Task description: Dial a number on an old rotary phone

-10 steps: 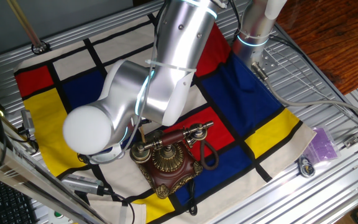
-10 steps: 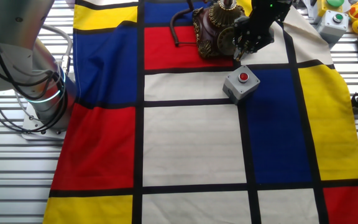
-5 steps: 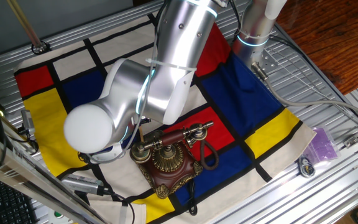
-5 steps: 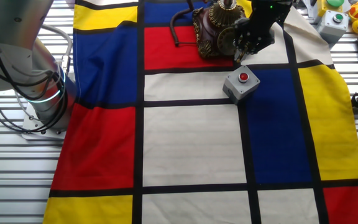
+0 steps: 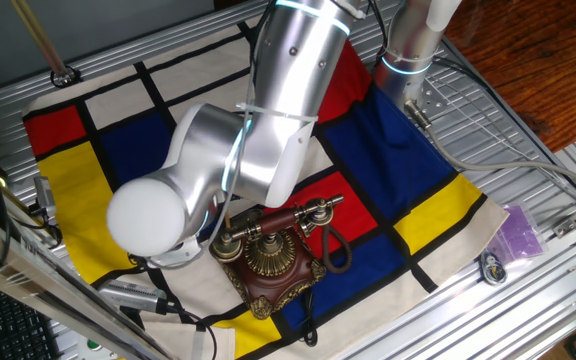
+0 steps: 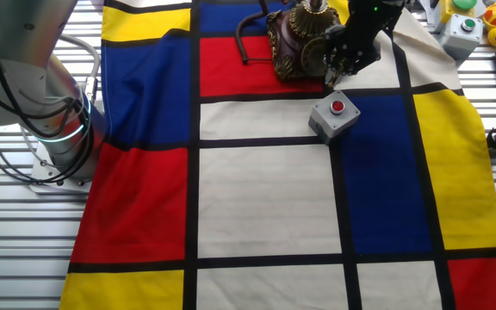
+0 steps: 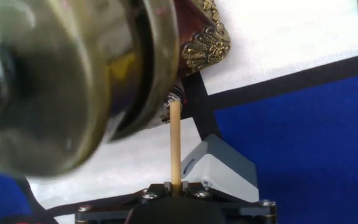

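The old rotary phone (image 5: 269, 258) stands on the checked cloth, dark red-brown base, brass dial and handset on the cradle. It sits at the top of the other fixed view (image 6: 298, 39). My gripper (image 6: 341, 62) is at the phone's right side, shut on a thin wooden stick (image 7: 175, 146). In the hand view the gripper (image 7: 175, 185) holds the stick upright, its tip beside the blurred brass end of the handset. In the first fixed view my arm hides the gripper.
A small grey box with a red button (image 6: 334, 117) lies just in front of the phone, also close behind the stick in the hand view (image 7: 221, 171). A yellow box with a green button (image 6: 466, 26) and a keyboard edge are at the right. The arm base (image 6: 58, 129) is at the left.
My arm's elbow has shifted very slightly in the first fixed view. The gripper and stick stay at the phone.
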